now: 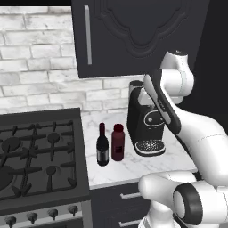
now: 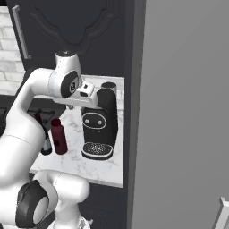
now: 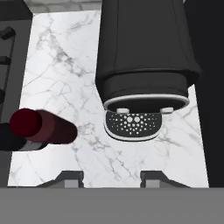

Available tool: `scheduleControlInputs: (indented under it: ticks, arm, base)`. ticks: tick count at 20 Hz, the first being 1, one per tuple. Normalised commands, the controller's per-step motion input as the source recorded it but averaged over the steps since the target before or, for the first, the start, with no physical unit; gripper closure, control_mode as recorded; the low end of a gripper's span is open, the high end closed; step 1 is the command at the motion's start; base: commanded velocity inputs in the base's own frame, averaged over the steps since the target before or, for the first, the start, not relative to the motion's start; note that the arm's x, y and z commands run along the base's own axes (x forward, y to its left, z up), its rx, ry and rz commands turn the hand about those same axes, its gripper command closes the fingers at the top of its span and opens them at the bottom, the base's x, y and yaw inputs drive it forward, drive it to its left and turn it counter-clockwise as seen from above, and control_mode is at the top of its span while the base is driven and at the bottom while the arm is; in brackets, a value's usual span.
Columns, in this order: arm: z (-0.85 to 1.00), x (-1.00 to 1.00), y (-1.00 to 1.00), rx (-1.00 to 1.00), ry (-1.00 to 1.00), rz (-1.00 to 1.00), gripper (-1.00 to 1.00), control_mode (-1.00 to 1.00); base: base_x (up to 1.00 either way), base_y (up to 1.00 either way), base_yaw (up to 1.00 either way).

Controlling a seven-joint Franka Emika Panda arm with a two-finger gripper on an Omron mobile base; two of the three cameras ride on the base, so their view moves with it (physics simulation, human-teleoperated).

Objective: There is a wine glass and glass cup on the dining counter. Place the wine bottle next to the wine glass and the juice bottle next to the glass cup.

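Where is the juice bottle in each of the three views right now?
Left base view: juice bottle stands centre, right of the wine bottle and left of the coffee machine.
Right base view: lower left, between the arm and the coffee machine.
Hand view: left edge, seen from above, red cap nearest.
Shared landmark: the coffee machine's round drip tray.

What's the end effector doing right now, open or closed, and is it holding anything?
End effector: open and holding nothing, high above the marble worktop in front of the coffee machine; juice bottle stands untouched beside it.
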Motion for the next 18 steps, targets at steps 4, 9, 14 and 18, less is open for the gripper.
scheduleControlInputs:
  ticks: [4, 9, 14, 18]
  arm:
    - [-0.02, -0.16, 0.05, 0.00, 0.00, 0.00, -1.00, -1.00]
    - [-0.05, -0.32, 0.22, 0.00, -0.03, 0.00, -1.00, -1.00]
    - [-0.13, -0.12, 0.42, 0.00, 0.00, -0.06, -1.00, -1.00]
    - [-0.17, 0.05, 0.44, 0.00, 0.00, -0.08, -1.00, -1.00]
  base:
    - [0.00, 0.00, 0.00]
    - [0.00, 0.00, 0.00]
    - [0.00, 0.00, 0.00]
    - [0.00, 0.00, 0.00]
